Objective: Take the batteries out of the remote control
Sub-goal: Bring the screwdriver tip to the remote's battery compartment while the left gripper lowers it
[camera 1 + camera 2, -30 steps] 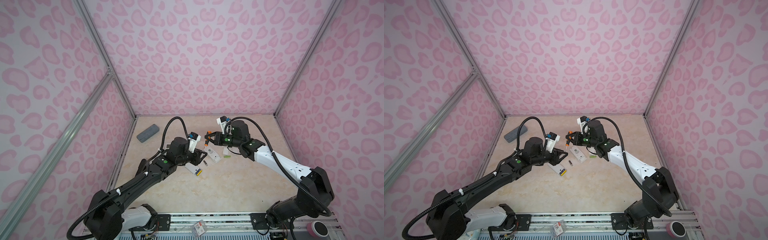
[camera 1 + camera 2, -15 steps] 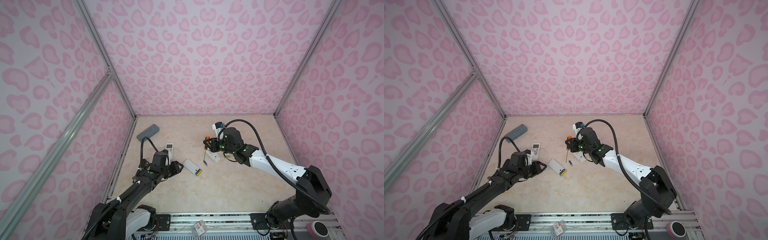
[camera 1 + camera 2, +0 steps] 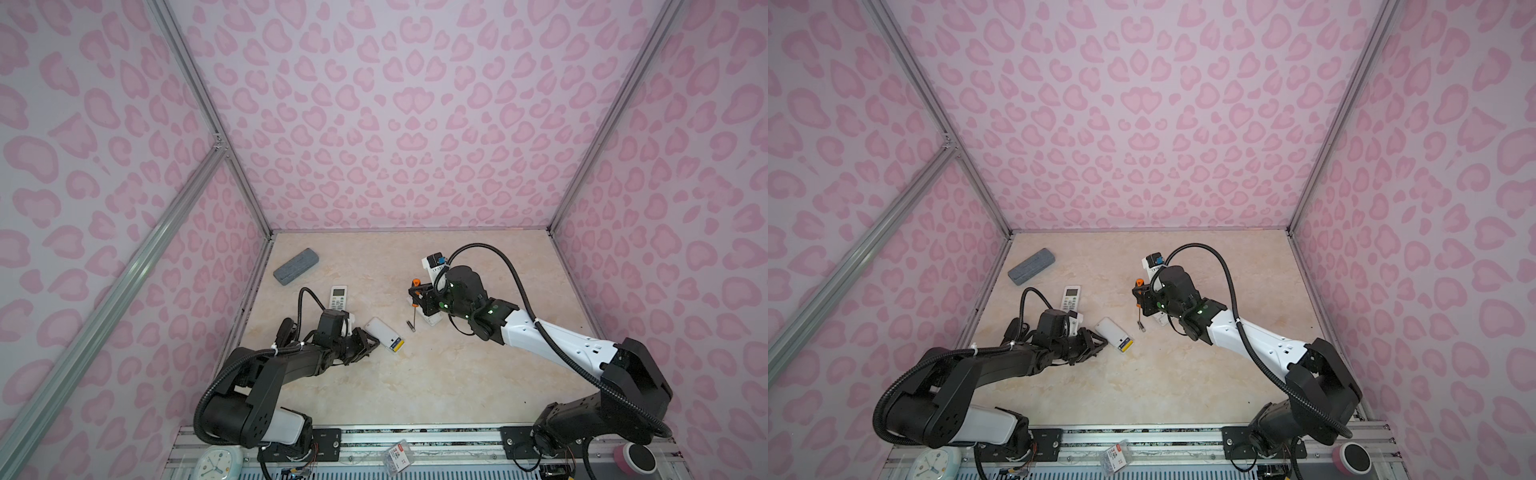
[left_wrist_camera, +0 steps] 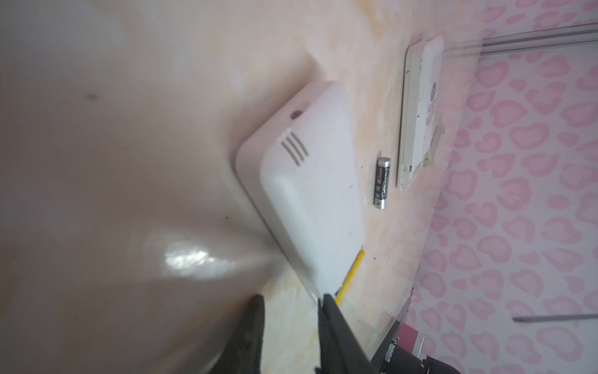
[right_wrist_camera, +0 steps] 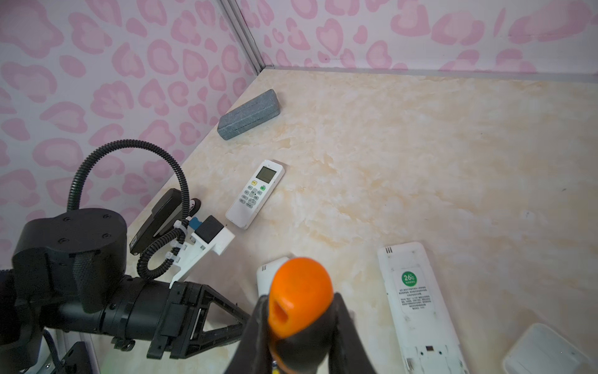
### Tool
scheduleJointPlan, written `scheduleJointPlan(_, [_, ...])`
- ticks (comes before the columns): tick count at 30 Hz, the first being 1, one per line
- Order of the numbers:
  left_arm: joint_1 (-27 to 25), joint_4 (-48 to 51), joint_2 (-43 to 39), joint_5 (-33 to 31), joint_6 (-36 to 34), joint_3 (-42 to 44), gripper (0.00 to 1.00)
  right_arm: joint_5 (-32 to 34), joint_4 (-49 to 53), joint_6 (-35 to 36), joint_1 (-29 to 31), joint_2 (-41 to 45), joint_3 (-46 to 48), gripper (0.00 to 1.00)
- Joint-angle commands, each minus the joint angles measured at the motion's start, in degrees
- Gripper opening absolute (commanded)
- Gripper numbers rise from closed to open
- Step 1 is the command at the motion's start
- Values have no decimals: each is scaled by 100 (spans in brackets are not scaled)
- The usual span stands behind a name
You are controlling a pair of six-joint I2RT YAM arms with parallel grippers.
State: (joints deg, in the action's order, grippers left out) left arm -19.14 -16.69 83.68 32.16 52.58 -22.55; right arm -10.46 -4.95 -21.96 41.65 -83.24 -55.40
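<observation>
**Watch the loose battery and the remote that can slide**

Your left gripper (image 4: 291,302) sits low over the table (image 3: 415,386) at one end of the face-down white remote (image 3: 380,330). Its jaws are parted with nothing between them, and one finger looks to be right at the remote's corner. Your right gripper (image 5: 301,306) is pinching the orange handle of the screwdriver (image 3: 413,293), held tip-down just beside the second remote (image 5: 417,301). That remote also lies face-down, with its battery bay uncovered.

One battery (image 4: 382,183) lies loose on the table between the two remotes, near the white one. A yellow strip at the white remote's end farthest from your left gripper may be another battery seated inside, but it is too small to tell.

If you close the left jaws from here, they will probably catch only that corner. The remote could then pivot or skid on the smooth table and knock the loose battery, which is round and would roll easily. The screwdriver tip also hangs near that battery, so lowering the right arm carelessly could flick it away. Both arms work close to the middle, and reaching across with either risks a clash.
</observation>
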Motion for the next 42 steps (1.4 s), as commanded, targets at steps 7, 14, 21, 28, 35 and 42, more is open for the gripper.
scheduleJointPlan(7, [-275,-911,865,1,350,-664,24,273,-600,-6,-1,146,380,0])
scheduleJointPlan(14, [-684,-1080,1277,-230,459,-956,21,75,-643,-163,12,-9,468,0])
scheduleJointPlan(21, [-759,-987,1051,-419,394,-885,27,132,-940,41,309,-58,673,0])
scheduleJointPlan(28, [-766,-733,398,-451,190,-604,30,-564,-1705,820,484,-312,814,0])
scheduleJointPlan(35, [-1248,-686,-255,-890,347,45,26,-1301,-2831,1441,466,-655,1041,0])
scheduleJointPlan(42, [-1865,-683,-636,-1240,716,240,23,-1630,-3578,1446,230,-1059,1140,0])
